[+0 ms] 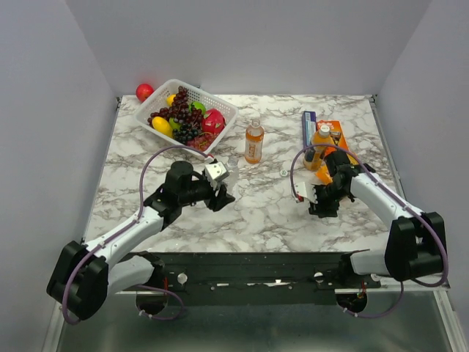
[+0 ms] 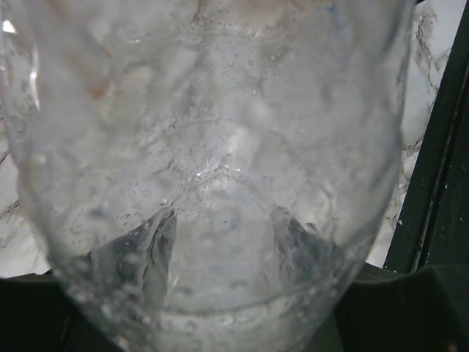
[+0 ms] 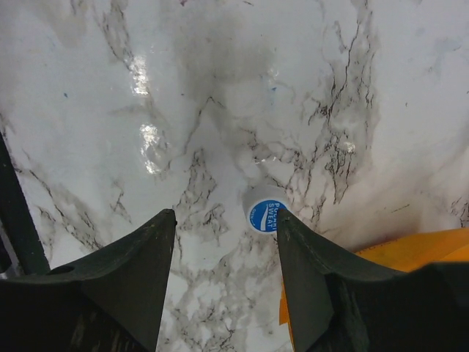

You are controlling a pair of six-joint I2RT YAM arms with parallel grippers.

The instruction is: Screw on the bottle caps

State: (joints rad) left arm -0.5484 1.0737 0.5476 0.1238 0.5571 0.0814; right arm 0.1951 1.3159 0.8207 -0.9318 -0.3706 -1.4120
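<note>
Lying flat on the marble table (image 3: 95, 81), blue-topped cap (image 3: 264, 213) sits beyond the fingers of right gripper (image 3: 226, 214), clear of both fingertips; jaws parted, nothing held. Left gripper (image 1: 222, 194) clamped round clear bottle (image 2: 220, 147), which fills its wrist view. Orange bottle (image 1: 253, 141) stands mid-table; second orange bottle (image 1: 321, 139) beside snack packets (image 1: 338, 132).

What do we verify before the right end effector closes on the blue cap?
1. The right end effector open: ok.
2. The blue cap centred in the gap: not ok, it lies clear of both fingers.
3. Cap flat on the table, printed face up: ok.
4. The left end effector gripping the clear bottle: ok.
5. Bottle upright, neck free: cannot tell.
</note>
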